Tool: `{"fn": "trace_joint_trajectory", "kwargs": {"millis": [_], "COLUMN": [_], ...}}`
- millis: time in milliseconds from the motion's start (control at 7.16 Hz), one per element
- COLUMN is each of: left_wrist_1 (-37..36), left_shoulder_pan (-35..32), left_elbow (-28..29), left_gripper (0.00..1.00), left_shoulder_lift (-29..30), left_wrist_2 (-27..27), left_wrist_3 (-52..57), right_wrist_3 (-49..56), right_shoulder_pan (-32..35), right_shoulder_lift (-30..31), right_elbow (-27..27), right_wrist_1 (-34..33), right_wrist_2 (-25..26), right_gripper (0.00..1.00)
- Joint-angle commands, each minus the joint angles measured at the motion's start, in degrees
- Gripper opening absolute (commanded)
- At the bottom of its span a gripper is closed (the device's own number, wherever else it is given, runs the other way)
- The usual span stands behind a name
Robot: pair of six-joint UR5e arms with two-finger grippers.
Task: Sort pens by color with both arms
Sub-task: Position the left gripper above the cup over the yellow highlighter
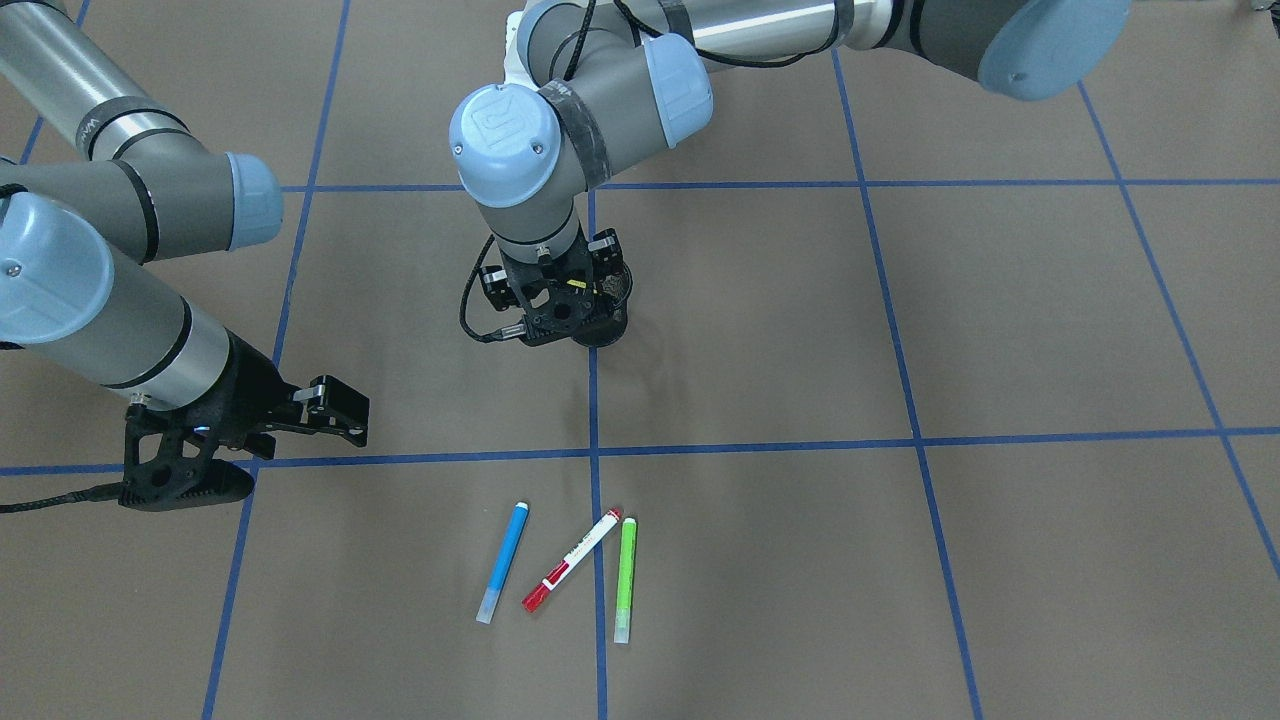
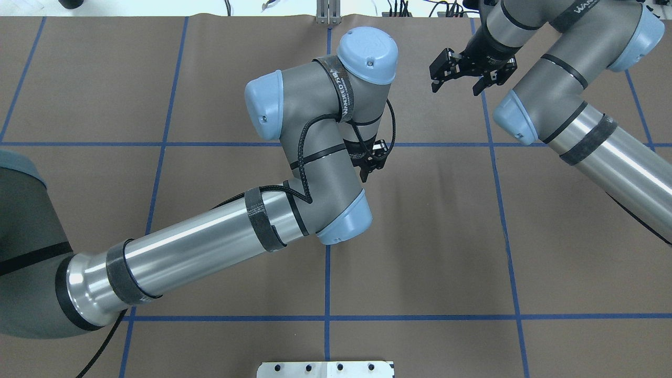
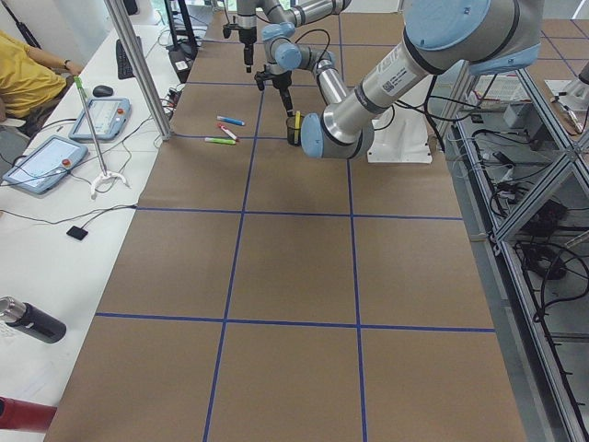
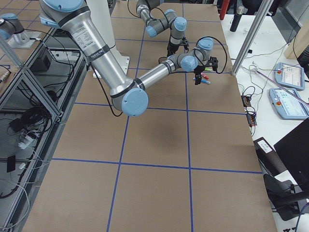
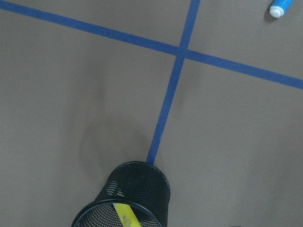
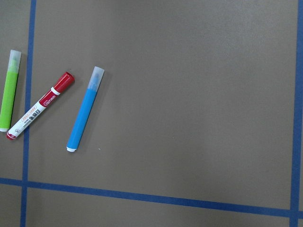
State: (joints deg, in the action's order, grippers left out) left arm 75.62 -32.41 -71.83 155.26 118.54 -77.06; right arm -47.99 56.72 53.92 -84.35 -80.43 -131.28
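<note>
Yellow pen (image 5: 124, 215) in mesh cup (image 5: 142, 182) under left gripper (image 1: 560, 305), grip state unclear; one each blue pen (image 1: 503, 562), red-capped pen (image 1: 570, 560), green pen (image 1: 626, 580) on table (image 1: 900, 300) near right gripper (image 2: 455, 90), spread open, empty.

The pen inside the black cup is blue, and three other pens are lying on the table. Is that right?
Not quite. The black mesh cup holds the yellow pen, not a blue one, as the left wrist view shows. The blue pen lies on the table with the red-capped pen and the green pen, so three pens on the table is right.
</note>
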Motion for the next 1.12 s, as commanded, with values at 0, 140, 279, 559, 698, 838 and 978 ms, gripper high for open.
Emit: {"fn": "trace_joint_trajectory", "kwargs": {"millis": [0, 140, 279, 559, 698, 838, 978], "left_wrist_1": [-1.08, -1.79, -1.79, -2.93, -3.02, -3.02, -3.02], "left_shoulder_pan": [0.51, 0.51, 0.59, 0.86, 1.12, 1.65, 1.82], "left_elbow": [-0.16, -0.33, -0.33, -0.51, -0.6, -0.6, -0.6], "left_gripper": [0.62, 0.56, 0.55, 0.48, 0.48, 0.48, 0.48], "left_shoulder_lift": [-0.04, 0.05, -0.04, -0.04, 0.05, 0.05, 0.05], "left_wrist_2": [-0.06, -0.06, -0.06, -0.06, -0.06, -0.06, 0.03], "left_wrist_3": [0.15, 0.24, 0.33, 0.42, 0.42, 0.42, 0.42], "right_wrist_3": [0.0, 0.0, 0.0, 0.0, 0.0, 0.0, 0.0], "right_shoulder_pan": [-0.12, -0.12, -0.12, -0.29, -0.38, -0.38, -0.38], "right_shoulder_lift": [0.05, 0.05, 0.14, 0.22, 0.22, 0.22, 0.31], "right_elbow": [-0.02, -0.02, -0.02, -0.02, -0.02, -0.02, -0.02], "right_wrist_1": [0.01, 0.01, -0.07, 0.01, -0.07, -0.07, -0.07], "right_wrist_2": [0.06, 0.06, 0.14, 0.23, 0.32, 0.49, 0.5], "right_gripper": [0.99, 0.99, 0.99, 0.99, 0.99, 0.99, 0.99]}}
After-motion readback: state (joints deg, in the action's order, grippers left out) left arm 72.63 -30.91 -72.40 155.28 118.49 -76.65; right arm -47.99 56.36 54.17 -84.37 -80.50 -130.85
